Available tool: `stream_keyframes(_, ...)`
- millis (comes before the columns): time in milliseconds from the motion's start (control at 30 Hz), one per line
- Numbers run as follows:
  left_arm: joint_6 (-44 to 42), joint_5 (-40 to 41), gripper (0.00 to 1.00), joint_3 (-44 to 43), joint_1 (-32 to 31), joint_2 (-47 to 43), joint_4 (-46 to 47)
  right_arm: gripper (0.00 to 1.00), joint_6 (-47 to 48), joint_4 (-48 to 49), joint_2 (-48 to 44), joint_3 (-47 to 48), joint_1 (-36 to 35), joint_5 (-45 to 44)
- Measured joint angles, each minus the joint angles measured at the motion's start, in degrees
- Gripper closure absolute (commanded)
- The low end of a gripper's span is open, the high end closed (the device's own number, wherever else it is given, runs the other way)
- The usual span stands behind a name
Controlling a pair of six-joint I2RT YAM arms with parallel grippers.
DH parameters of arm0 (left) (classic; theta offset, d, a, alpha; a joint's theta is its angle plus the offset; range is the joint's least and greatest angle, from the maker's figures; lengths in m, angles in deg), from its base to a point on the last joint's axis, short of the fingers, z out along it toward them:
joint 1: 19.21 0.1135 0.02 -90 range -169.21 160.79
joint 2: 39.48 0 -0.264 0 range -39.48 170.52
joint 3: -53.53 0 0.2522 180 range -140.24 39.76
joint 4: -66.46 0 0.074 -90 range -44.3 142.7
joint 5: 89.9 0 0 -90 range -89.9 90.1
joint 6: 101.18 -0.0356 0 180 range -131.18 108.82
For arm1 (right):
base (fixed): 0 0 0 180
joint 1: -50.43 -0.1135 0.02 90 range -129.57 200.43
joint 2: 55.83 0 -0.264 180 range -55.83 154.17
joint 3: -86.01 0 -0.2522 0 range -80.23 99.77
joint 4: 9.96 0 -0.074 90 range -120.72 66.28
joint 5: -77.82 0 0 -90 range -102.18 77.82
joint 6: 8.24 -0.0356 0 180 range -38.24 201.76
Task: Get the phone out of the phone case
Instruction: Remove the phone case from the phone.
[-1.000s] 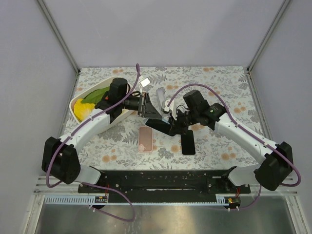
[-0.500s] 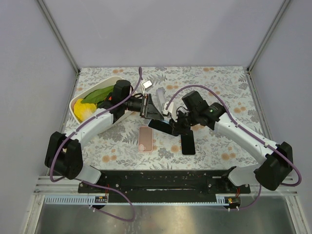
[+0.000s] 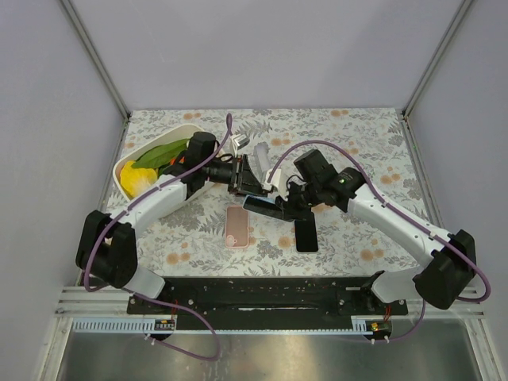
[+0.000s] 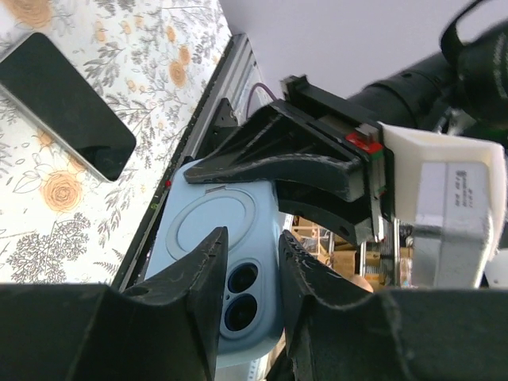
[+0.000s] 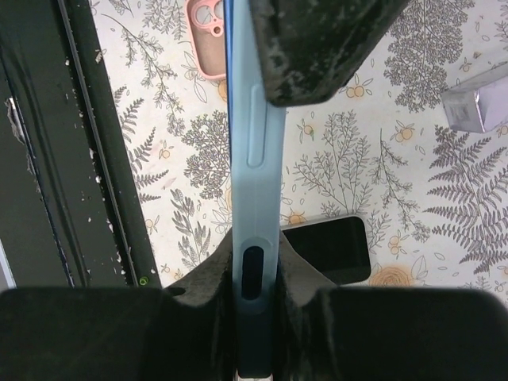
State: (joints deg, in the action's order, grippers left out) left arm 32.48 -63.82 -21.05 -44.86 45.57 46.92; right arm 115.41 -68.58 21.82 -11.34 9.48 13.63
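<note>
Right pincer (image 5: 254, 266) is clamping the blue case (image 5: 255, 159) edge-on by one end. It is holding the case aloft just beyond the pink case (image 3: 236, 225), apparently bracing it so the other arm can work on it. Left pincer (image 4: 248, 266) is standing at the camera end, fingers slightly apart across the case's back (whether they are gripping cannot be told). The phone (image 3: 262, 205) is judged to be sitting inside the case, spanning between both pincers, dark face apparently upward.
</note>
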Motion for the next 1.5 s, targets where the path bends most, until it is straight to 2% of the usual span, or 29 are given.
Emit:
stream_keyframes(400,1.99,6.84,1.0,0.07,2.67,1.75,-5.18,1.0,0.24,1.22,-0.11,1.31,-0.28,-1.84)
stream_keyframes(500,0.72,6.93,0.8,0.0,3.43,1.75,-5.38,1.0,0.46,4.02,-0.79,2.01,-0.31,-0.98)
stream_keyframes(600,-3.3,6.51,0.54,-1.66,3.65,1.75,-7.74,1.0,0.72,5.03,-1.18,2.01,-0.31,-0.59)
stream_keyframes(667,-7.5,6.05,0.41,-3.96,3.93,1.73,-10.49,1.0,1.14,4.96,-1.16,2.01,-0.33,-0.04)
stream_keyframes(733,-13.66,5.75,0.32,-7.48,4.24,1.66,-15.72,1.0,1.62,4.66,-1.11,2.01,-0.33,0.46)
stream_keyframes(933,-42.6,11.26,0.17,-22.43,4.72,0.79,-35.8,1.0,3.23,1.42,0.66,2.47,-0.35,0.85)
stream_keyframes(1100,-62.36,16.2,0.08,-27.26,4.81,-2.99,-48.28,1.0,3.93,-0.17,1.4,2.78,-0.35,0.83)
stream_keyframes(1167,-67.87,16.68,0.02,-27.34,4.46,-3.82,-51.95,1.0,3.98,-0.28,1.4,2.97,-0.37,0.83)
stream_keyframes(1300,-75.06,18.18,0.01,-26.34,1.27,-4.09,-56.43,1.0,3.93,-0.61,1.66,4.0,-0.37,1.09)
stream_keyframes(1500,-78.4,21.84,0.01,-21.55,-5.64,-4.48,-55.15,1.0,3.52,-0.9,2.25,5.79,-0.37,2.71)
